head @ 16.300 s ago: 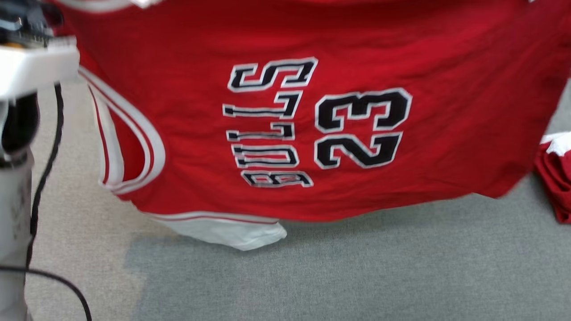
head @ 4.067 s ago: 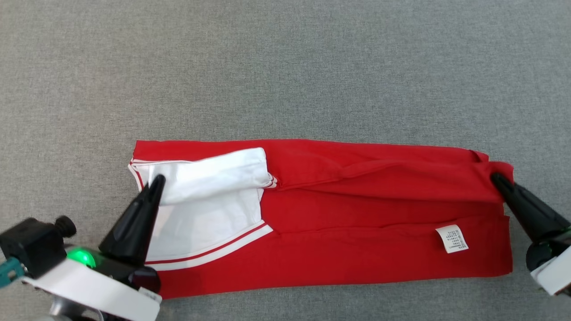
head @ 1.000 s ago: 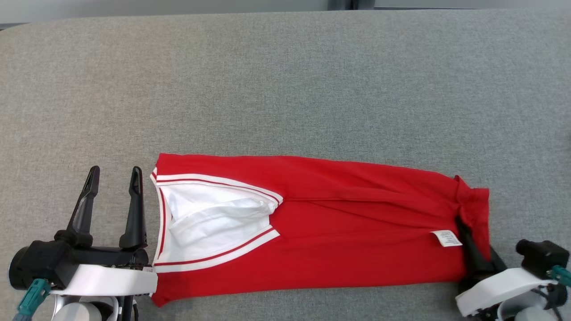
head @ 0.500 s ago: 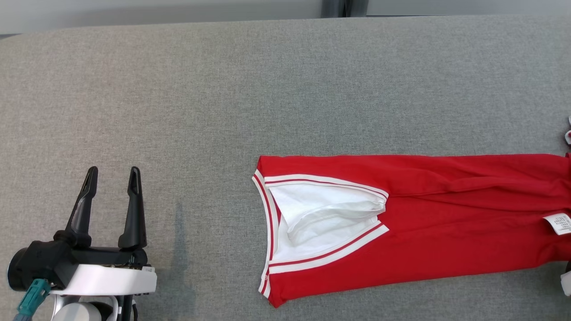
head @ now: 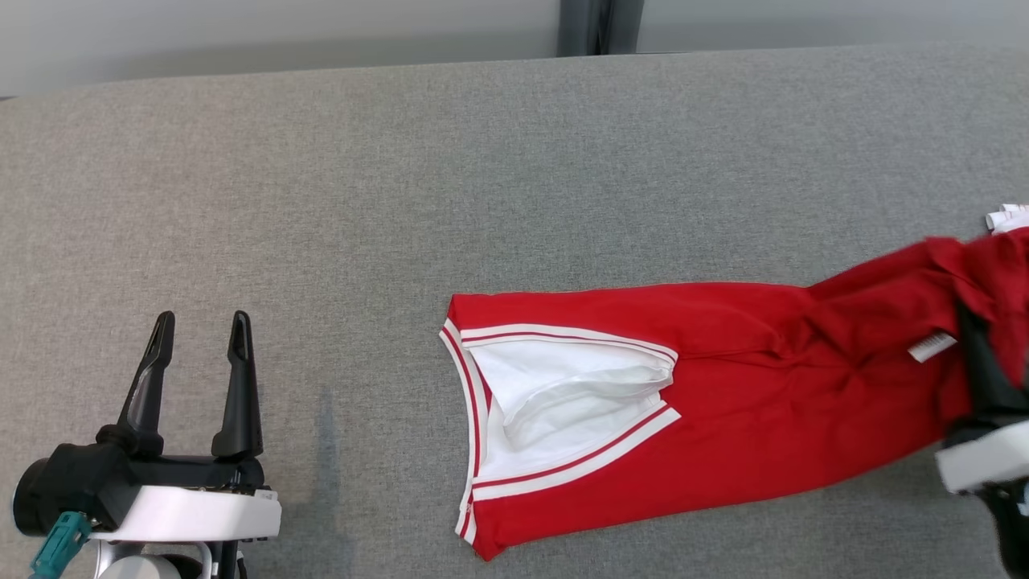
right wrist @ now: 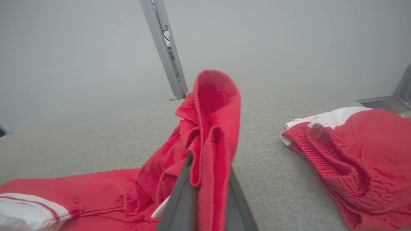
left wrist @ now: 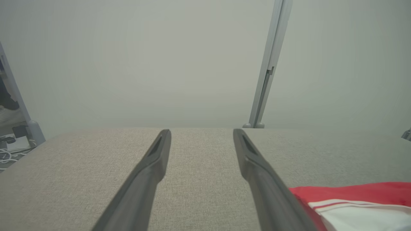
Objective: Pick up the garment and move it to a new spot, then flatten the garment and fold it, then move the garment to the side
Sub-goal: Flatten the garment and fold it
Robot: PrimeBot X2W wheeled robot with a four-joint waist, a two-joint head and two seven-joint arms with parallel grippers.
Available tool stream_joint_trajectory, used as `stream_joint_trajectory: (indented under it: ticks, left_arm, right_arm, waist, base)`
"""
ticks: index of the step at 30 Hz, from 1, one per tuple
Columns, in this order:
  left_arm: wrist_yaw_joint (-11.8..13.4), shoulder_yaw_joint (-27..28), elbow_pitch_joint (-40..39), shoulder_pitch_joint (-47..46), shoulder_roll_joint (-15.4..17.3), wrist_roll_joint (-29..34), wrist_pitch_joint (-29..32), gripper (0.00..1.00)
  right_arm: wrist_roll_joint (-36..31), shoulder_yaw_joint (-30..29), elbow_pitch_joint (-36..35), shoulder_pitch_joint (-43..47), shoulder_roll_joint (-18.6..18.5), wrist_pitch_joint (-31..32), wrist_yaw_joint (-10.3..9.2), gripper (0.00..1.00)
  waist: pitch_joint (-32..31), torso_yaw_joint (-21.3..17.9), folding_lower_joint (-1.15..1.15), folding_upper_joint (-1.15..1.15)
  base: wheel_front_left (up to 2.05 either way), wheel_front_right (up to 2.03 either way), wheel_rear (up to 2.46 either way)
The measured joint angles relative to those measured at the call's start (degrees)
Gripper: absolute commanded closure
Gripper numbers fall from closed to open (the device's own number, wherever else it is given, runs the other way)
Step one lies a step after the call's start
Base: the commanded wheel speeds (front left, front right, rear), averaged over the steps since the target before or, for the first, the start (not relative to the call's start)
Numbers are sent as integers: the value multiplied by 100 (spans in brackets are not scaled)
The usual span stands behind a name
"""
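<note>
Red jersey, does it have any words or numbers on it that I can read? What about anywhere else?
The white tag on the red jersey: print too small and blurred to read.
The other red garment lying beside it: no writing visible on it.
Nothing else here carries words, numbers or signs that can be read.

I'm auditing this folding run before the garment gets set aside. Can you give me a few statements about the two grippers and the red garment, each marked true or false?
1. The left gripper is open and empty. True.
2. The left gripper's fingers rest on the garment. False: they stand apart from it, to its left, over the bare grey surface.
3. The right gripper is shut on the garment's end. True.
4. The garment lies entirely flat. False: its right end is lifted and bunched.
5. A second red garment lies to the right. True.
</note>
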Motion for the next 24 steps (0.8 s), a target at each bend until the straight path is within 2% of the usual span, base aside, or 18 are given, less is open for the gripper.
stream_joint_trajectory:
  ticks: [6, 11, 12, 16, 24]
  left_arm:
    - [1, -38, -48, -1, 20, 15, 1, 0]
    - [-1, -110, -23, -60, -3, 40, 1, 0]
    - [-9, -151, -4, -104, -15, 47, 1, 0]
    - [-45, -231, 71, -140, -65, 48, 0, 0]
    - [-77, -301, 144, -245, -166, 48, 0, 0]
  right_arm:
    - [40, 568, -1128, -277, 512, 756, 0, 100]
    - [60, 1328, -1392, -558, 1006, 1043, 0, 100]
    - [88, 1639, -1293, -661, 1194, 1057, 0, 100]
    - [230, 2262, -938, -809, 1451, 1034, 0, 100]
    - [470, 2973, 143, -1240, 1633, 671, 0, 100]
  waist:
    - [-48, -33, 0, 0]
    - [-31, 57, 0, 0]
    - [-22, 131, 0, 0]
    - [-2, 323, 0, 0]
    - [110, 693, 0, 0]
  base:
    - [0, 0, 0]
    - [0, 0, 0]
    - [0, 0, 0]
    - [0, 0, 0]
    - [0, 0, 0]
